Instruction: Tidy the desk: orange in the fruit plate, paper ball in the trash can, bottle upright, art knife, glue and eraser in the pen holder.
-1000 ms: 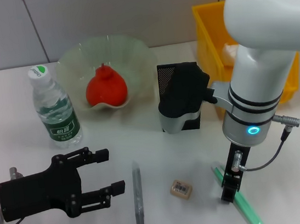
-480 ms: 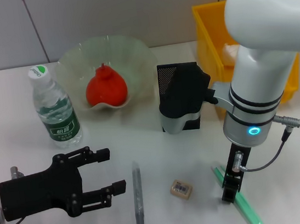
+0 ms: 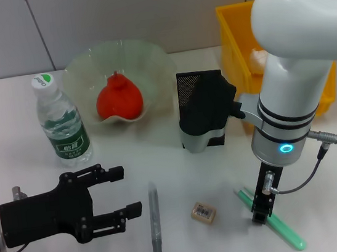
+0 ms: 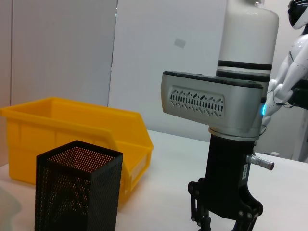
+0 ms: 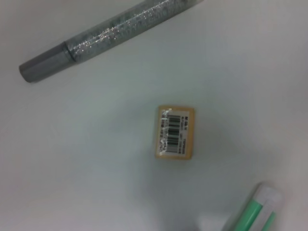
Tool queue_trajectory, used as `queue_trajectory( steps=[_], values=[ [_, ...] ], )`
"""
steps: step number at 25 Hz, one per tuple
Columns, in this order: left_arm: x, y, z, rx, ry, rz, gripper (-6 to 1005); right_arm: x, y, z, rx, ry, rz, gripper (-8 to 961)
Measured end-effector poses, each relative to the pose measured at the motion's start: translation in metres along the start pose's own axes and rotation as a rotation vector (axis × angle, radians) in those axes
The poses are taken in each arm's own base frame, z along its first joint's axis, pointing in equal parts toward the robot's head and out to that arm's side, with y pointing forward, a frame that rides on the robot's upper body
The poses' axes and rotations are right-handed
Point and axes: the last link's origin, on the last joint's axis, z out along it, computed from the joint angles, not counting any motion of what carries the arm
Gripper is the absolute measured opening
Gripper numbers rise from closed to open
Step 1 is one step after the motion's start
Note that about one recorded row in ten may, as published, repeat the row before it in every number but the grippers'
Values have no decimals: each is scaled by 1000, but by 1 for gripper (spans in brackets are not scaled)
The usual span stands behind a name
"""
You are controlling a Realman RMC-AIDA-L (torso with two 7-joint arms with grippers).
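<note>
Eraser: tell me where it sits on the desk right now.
In the head view the eraser lies flat on the white desk near the front edge, between the grey stick on its left and the green stick under the right gripper.

The left gripper [image 3: 116, 193] reaches in low from the near left edge of the head view, its black fingers [image 3: 103, 173] spread apart and pointing toward the middle. The right arm comes down from above, forearm near vertical (a blue ring lit on the wrist), and the right gripper [image 3: 259, 215] points straight down, its tips at table level.
</note>
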Motion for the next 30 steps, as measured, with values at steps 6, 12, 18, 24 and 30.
queue_trajectory(
  steps=[6,12,18,24,30],
  values=[
    [0,-1,0,0,-1,2,781,0,0,0,1,-1,0,426],
    [1,-1,0,1,0,2,781,-2,0,-2,5,-6,-3,391],
    [1,-1,0,2,1,2,780,-2,0,-2,7,-6,-3,289],
    [1,-1,0,2,1,3,779,-2,0,-2,8,-6,-3,253],
    [2,-1,0,1,1,4,778,-2,0,-2,8,-6,-3,239]
  ],
)
